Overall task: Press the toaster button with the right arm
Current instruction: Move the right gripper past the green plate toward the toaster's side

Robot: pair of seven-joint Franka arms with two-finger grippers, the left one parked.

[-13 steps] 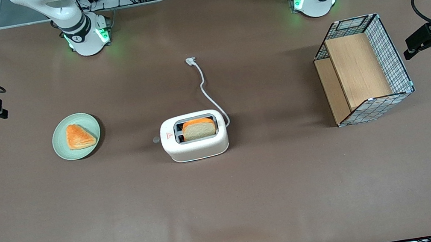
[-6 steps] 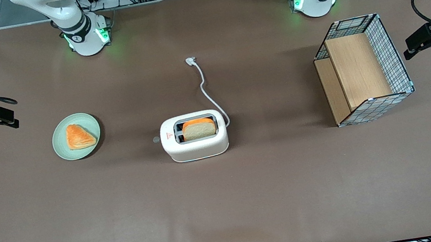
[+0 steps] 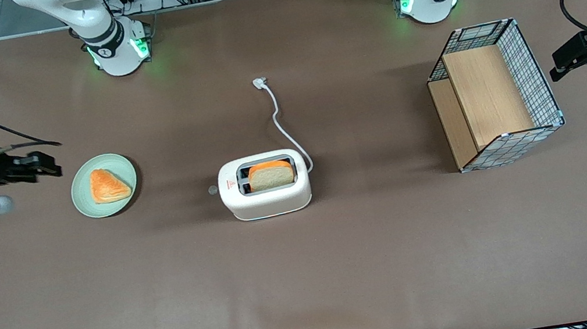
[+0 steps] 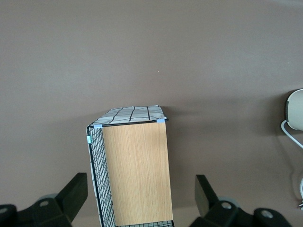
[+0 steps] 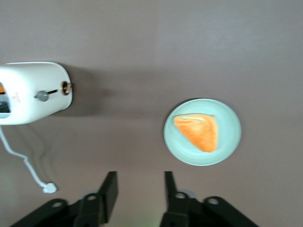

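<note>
The white toaster (image 3: 264,185) stands mid-table with a slice of bread in one slot. Its small pale-grey button (image 3: 212,189) juts from the narrow end face that looks toward the working arm's end of the table. The right wrist view shows the toaster (image 5: 33,92) end-on, with the button (image 5: 42,96) on that face. My right arm's gripper (image 3: 52,167) hovers beside the green plate (image 3: 85,203), well short of the toaster. The gripper (image 5: 140,175) is open, with nothing between its fingers.
A piece of toast (image 3: 108,185) lies on the green plate (image 5: 227,146), between my gripper and the toaster. The toaster's white cord (image 3: 280,119) trails toward the arm bases. A wire-mesh wooden crate (image 3: 494,94) stands toward the parked arm's end.
My right arm has swung in from the table's edge toward the plate and toaster, and more of it now shows. The toaster, plate and crate have not moved.
</note>
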